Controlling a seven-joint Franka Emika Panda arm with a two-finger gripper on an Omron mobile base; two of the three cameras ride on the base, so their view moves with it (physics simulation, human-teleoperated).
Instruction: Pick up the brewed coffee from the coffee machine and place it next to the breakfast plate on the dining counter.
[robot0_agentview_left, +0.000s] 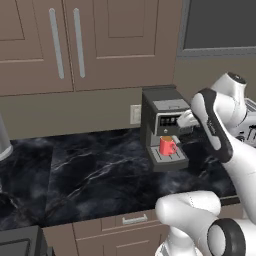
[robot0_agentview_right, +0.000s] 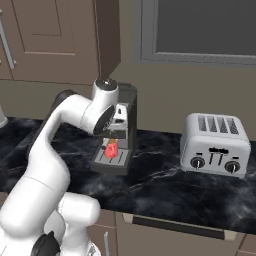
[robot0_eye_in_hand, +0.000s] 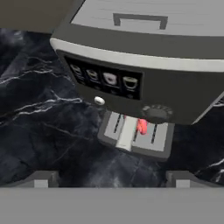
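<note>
1. Red mug sits on the grey drip tray of the coffee machine, under the spout, upright. Brown liquid visible at its rim in the left base view.
2. Mug handle points toward the right end of the bench in the left base view.
3. Coffee machine stands against the back wall on the black white-veined bench, toward its back edge, just right of a wall outlet.
4. Gripper is above and in front of the machine, looking down on its silver top panel and button row. Fingers are spread wide, released, nothing between them.
5. In the hand view only a red sliver of the mug shows on the tray, below the front panel; fingers well apart from it.
6. In the right base view the arm's wrist hides most of the machine front; the mug shows on the tray just below the wrist.
7. White slotted toaster is on the same bench, well to the right of the machine, near the back wall.
8. Brown cabinets hang over the bench's left part; a drawer handle shows under the front edge.
</note>
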